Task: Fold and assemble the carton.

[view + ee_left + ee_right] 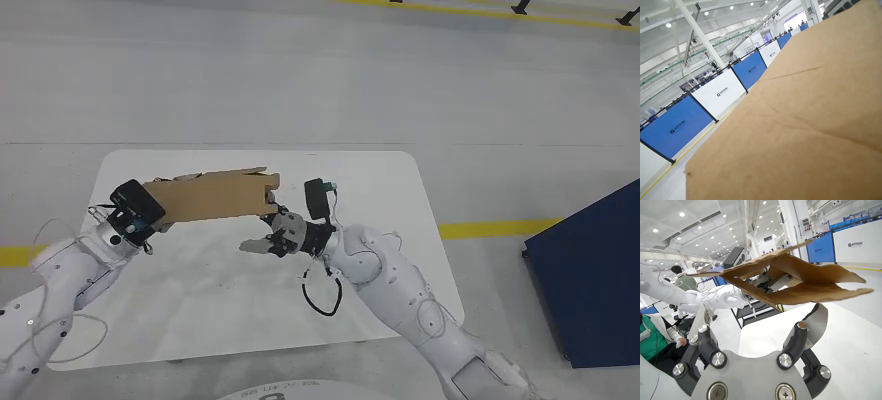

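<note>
Above one table (pixel 200 310), one carton (pixel 215 195) (partly flattened) in left gripper (pixel 158 218).

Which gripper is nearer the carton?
Left. The left gripper holds one end of the carton; the right gripper is open just off the other end.

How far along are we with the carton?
Done: the carton is up off the table, held at one end by the left gripper. In hand: it is only partly opened, nearly flat, with its flaps splayed, and the right gripper is open beside its free end. Left: squaring the body and folding the flaps, since none looks closed.
</note>
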